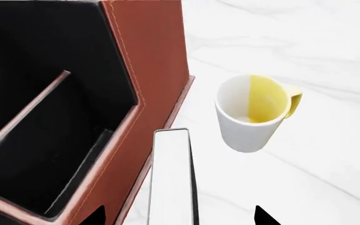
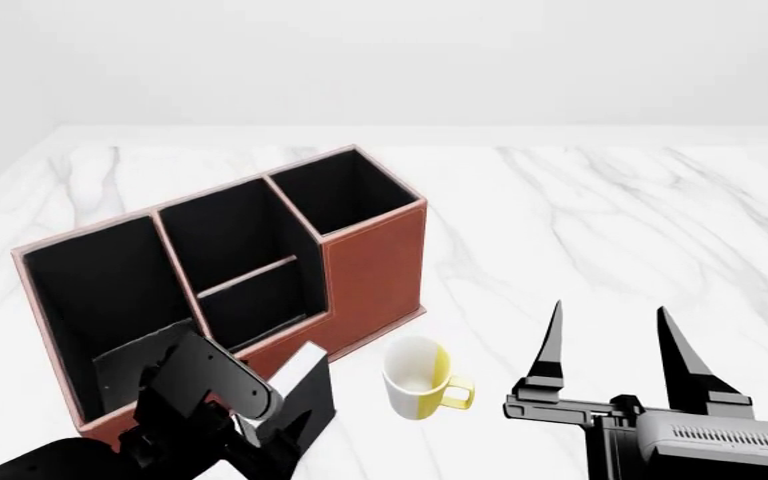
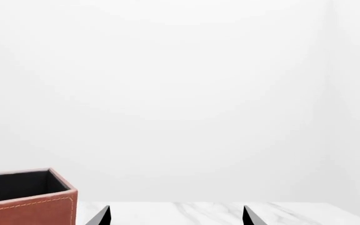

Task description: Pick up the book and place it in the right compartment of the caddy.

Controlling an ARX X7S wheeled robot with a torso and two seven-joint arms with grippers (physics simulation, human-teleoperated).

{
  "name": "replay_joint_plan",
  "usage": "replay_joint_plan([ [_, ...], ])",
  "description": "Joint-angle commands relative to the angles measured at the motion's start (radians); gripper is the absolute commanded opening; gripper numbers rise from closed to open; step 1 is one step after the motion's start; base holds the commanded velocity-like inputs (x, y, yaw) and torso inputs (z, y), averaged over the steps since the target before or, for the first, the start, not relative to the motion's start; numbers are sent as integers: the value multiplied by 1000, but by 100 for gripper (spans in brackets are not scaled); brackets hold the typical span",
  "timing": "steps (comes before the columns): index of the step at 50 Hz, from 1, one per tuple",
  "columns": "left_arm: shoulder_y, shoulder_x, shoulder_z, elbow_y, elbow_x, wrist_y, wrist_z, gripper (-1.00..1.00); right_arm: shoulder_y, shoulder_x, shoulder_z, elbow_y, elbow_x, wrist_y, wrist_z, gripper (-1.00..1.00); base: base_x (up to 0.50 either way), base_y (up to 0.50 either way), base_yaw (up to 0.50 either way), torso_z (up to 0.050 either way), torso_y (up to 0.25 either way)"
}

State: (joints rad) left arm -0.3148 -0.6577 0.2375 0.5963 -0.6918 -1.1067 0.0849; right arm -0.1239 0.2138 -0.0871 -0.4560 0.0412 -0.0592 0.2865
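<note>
Book stands on end on the marble table, just beside the caddy's front wall, near the table's front edge. Left wrist view shows its white page edges uppermost, close against the caddy's reddish-brown wall. Left gripper is at the book; its two finger tips appear either side of the book, well apart from it, so the jaws are spread and nothing is grasped. Mug, white outside and part yellow inside, stands upright just to the right of the book, apart from both book and caddy. Right compartment, the caddy's tallest end section, sits toward the table's rear; its black interior holds nothing visible. Right gripper hovers over the front right part of the table, fingers spread wide and holding nothing.
</note>
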Motion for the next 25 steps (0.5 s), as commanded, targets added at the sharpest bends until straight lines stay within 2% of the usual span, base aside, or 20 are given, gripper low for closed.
replay_joint_plan([
  [1, -15, -29, 34, -7, -18, -59, 12, 100, -1, 5, -6, 9, 7, -2, 6, 100, 0, 0, 0, 0, 0],
  [25, -27, -20, 65, -35, -5, -42, 12, 100, -3, 17, -15, 11, 14, -3, 17, 100, 0, 0, 0, 0, 0],
])
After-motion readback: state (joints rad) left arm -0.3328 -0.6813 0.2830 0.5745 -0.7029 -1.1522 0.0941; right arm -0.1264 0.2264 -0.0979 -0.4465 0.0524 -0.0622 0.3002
